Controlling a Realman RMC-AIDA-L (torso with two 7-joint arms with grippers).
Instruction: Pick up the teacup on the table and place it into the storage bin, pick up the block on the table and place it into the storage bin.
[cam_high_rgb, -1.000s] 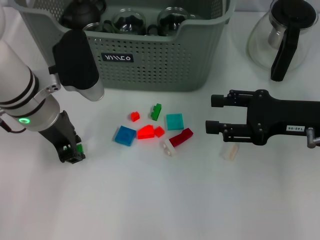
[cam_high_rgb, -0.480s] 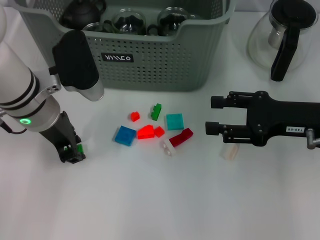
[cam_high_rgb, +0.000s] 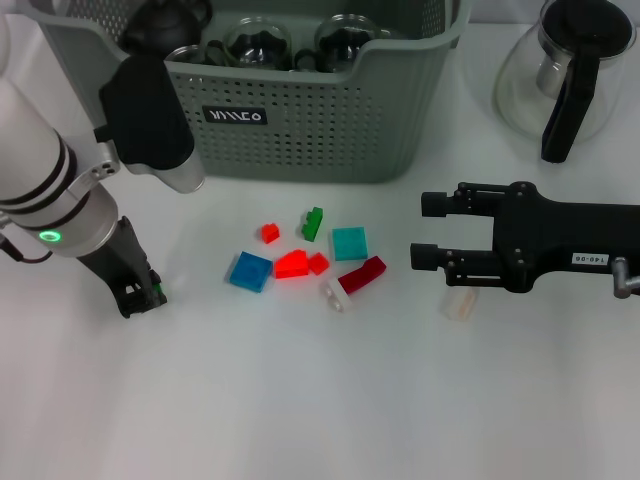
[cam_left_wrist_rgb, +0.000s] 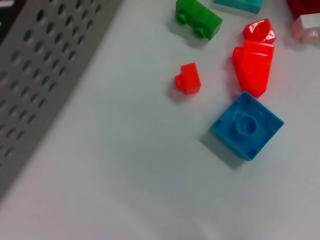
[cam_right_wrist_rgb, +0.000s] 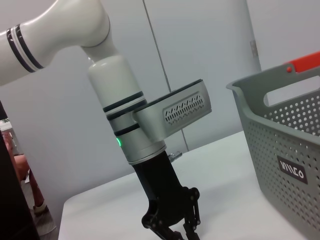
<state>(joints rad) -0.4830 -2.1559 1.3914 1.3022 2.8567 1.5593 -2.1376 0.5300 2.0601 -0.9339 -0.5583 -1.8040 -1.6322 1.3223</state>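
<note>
- Left gripper (cam_high_rgb: 143, 297) is down at the table (cam_high_rgb: 300, 400) on the robot's left, well left of the scattered blocks, its black fingers pinched on a small green block (cam_high_rgb: 158, 291) that just peeks out beside them.
- From the right wrist view that same left gripper (cam_right_wrist_rgb: 176, 231) shows side-on, fingers drawn close together at the tips; the green piece cannot be made out there.
- Left wrist view shows none of its own fingers, only the blocks on the table: a blue block (cam_left_wrist_rgb: 247, 125), a small red block (cam_left_wrist_rgb: 188, 79), a larger red block (cam_left_wrist_rgb: 255, 62) and a green brick (cam_left_wrist_rgb: 198, 18), with the perforated wall of the storage bin (cam_left_wrist_rgb: 35, 85) alongside.
- Right gripper (cam_high_rgb: 432, 229) hangs over the table on the robot's right, fingers spread apart and holding nothing, pointing toward the block cluster; a clear block (cam_high_rgb: 460, 303) lies just below it.
- Head view alone shows the storage bin (cam_high_rgb: 300, 130) behind the blocks, with glass teacups (cam_high_rgb: 255, 42) and a dark teapot (cam_high_rgb: 165, 25) already inside.
- Glass carafe (cam_high_rgb: 565, 75) stands to the bin's right.
</note>
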